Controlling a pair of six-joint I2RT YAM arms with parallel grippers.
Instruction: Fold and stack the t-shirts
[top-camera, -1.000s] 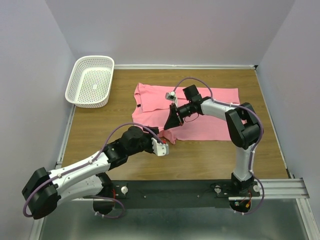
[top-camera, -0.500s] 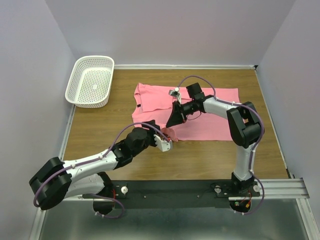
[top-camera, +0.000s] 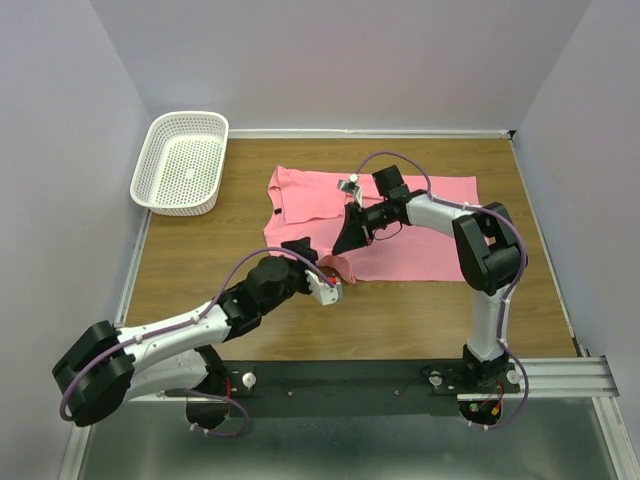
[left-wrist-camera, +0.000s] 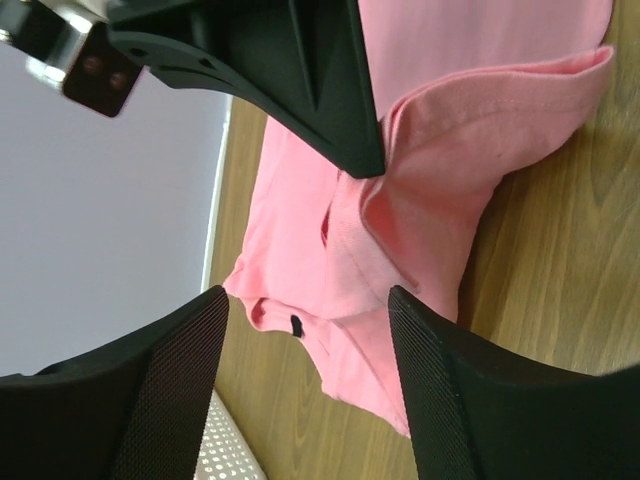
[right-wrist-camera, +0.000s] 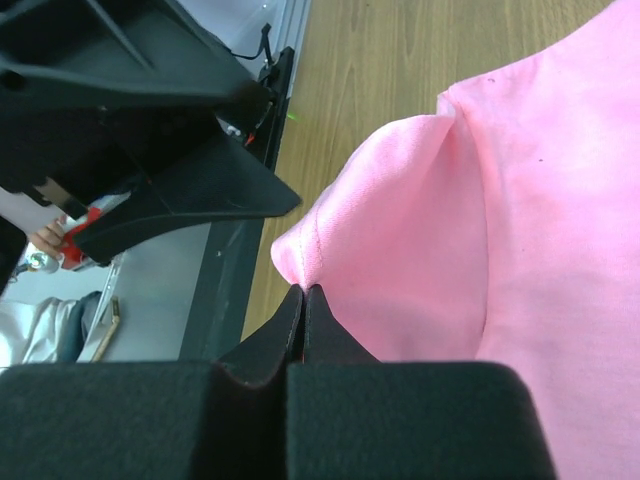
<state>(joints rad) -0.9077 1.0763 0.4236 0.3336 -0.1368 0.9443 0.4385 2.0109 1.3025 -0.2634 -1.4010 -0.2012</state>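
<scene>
The salmon-pink t-shirt (top-camera: 420, 215) lies spread on the wooden table, collar to the left. My right gripper (top-camera: 343, 247) is shut on a pinched fold of its near-left sleeve edge, seen close up in the right wrist view (right-wrist-camera: 303, 290), with the cloth (right-wrist-camera: 520, 200) raised in a small peak. My left gripper (top-camera: 322, 265) is open and empty, just in front of that sleeve. In the left wrist view (left-wrist-camera: 305, 300) its two fingers frame the shirt (left-wrist-camera: 300, 250), and the right gripper's black tip (left-wrist-camera: 330, 110) pinches cloth above.
A white plastic mesh basket (top-camera: 182, 160) stands at the far left corner; its corner also shows in the left wrist view (left-wrist-camera: 222, 450). Purple-grey walls close the table on three sides. Bare wood (top-camera: 190, 250) lies left of the shirt.
My left arm has moved slightly forward, keeping its open gripper by the sleeve. My right gripper has barely moved with the pinched cloth.
</scene>
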